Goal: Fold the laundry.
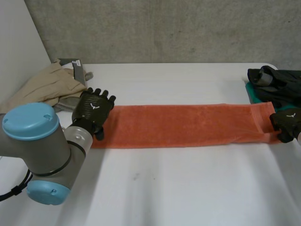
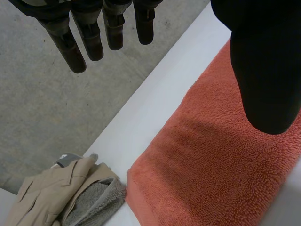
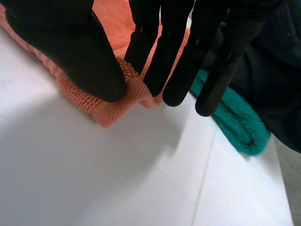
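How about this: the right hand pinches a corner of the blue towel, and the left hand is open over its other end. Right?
Almost: it is an orange towel, not a blue one, as the right wrist view shows. The right hand does pinch a corner of it, and the left hand is open over its other end.

White table (image 1: 188, 188), orange towel (image 1: 183, 125) (flat), beige clothes (image 1: 42, 87)

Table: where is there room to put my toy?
The bare table on the robot's side of the orange towel is free. So is the strip behind it, between the beige clothes and the dark clothes. Crowded: the towel's ends, the left hand over one, the right hand pinching the other.
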`<move>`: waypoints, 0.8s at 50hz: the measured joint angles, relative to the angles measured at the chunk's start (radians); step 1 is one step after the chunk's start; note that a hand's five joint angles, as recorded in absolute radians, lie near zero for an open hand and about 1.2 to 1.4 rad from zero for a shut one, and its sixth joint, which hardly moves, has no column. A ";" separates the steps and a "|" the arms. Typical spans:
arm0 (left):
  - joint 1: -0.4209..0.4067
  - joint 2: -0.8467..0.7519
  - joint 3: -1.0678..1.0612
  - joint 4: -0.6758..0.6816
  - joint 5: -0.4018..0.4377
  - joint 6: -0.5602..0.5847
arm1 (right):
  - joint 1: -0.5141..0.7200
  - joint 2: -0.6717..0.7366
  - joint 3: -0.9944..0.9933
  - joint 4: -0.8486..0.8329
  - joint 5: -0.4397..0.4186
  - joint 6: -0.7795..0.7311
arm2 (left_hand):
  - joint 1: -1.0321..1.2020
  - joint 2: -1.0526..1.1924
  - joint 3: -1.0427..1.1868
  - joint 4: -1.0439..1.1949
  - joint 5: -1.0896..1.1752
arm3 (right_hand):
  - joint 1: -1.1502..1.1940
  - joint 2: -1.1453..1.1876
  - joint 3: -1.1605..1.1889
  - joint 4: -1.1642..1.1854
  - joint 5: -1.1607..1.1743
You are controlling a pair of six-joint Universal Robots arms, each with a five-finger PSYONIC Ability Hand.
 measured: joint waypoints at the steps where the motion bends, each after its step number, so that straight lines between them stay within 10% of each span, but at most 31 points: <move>1: 0.000 0.001 -0.001 0.001 0.000 0.000 | 0.000 0.007 -0.009 -0.005 0.013 -0.002 | 0.000 0.000 0.000 0.000 0.000 | 0.000 0.005 0.020 0.021 0.003; 12: -0.001 0.063 -0.032 0.001 0.001 0.001 | -0.052 0.001 -0.080 -0.037 0.287 -0.211 | 0.000 0.000 0.000 0.000 0.000 | 0.000 0.005 0.028 0.033 0.003; 20: 0.001 0.100 -0.057 0.001 0.002 0.001 | 0.039 -0.071 -0.095 -0.117 0.332 -0.336 | 0.000 0.000 0.000 0.000 0.000 | 0.000 0.005 0.028 0.035 0.003; 29: 0.023 0.157 -0.082 0.000 0.002 0.000 | 0.397 -0.138 -0.127 -0.235 0.225 -0.232 | 0.000 0.000 0.000 0.000 0.000 | 0.000 0.005 0.028 0.036 0.006; 40: 0.079 0.214 -0.118 0.000 0.003 -0.001 | 0.820 0.127 -0.299 -0.388 -0.057 -0.205 | 0.000 0.000 0.000 0.000 0.000 | 0.000 0.005 0.027 0.036 0.012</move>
